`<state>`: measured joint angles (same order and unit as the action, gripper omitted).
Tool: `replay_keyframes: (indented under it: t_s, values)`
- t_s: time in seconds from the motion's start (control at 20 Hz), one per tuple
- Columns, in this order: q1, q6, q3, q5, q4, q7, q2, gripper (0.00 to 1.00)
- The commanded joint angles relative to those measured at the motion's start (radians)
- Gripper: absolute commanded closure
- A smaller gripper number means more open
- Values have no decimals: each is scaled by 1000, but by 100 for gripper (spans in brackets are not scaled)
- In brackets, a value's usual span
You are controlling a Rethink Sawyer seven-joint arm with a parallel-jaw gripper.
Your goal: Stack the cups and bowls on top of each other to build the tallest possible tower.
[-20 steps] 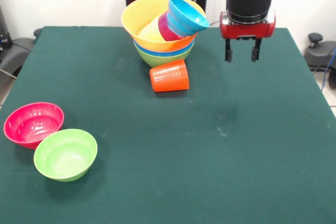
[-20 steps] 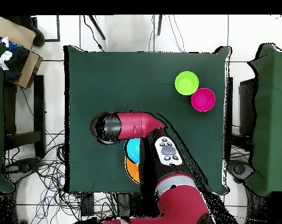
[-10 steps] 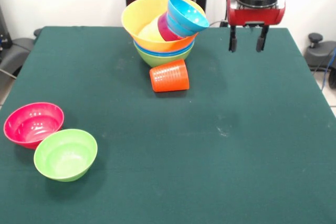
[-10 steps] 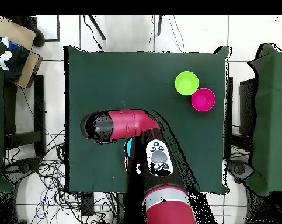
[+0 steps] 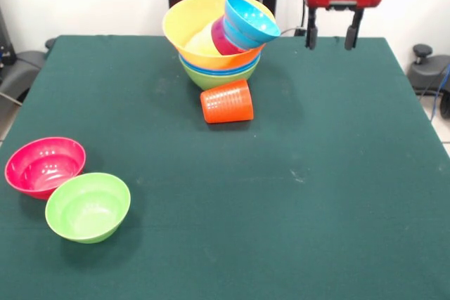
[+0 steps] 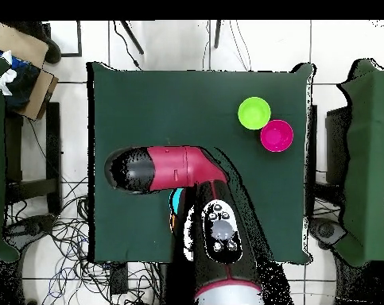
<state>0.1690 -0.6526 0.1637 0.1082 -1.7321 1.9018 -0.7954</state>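
The tower stands at the far middle of the table: a green bowl [image 5: 214, 80] lowest, blue rims [image 5: 219, 70] above it, and a wide orange-yellow bowl [image 5: 191, 22] over them. Inside that bowl a purple cup [image 5: 222, 38] leans on its side with a light-blue bowl [image 5: 250, 20] over its end. A ribbed orange-red cup [image 5: 227, 102] lies on its side just in front of the tower. My gripper [image 5: 330, 36] hangs open and empty, high up to the right of the tower. In the overhead view the arm [image 6: 175, 167] hides most of the tower; a light-blue sliver [image 6: 176, 203] shows.
A pink-red bowl [image 5: 44, 165] and a small green bowl [image 5: 88, 206] sit touching at the near left of the green table [image 5: 316, 194]. From above they are the green bowl [image 6: 254, 113] and the pink bowl [image 6: 276, 136] at the upper right.
The gripper has risen and drifted a little to the right, still open and empty. Cups and bowls have not moved.
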Motion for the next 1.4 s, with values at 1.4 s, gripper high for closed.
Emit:
replay_keyframes:
  t_s: [1.4]
  values:
    - [89, -73, -3, -65, -267, 25, -183, 0]
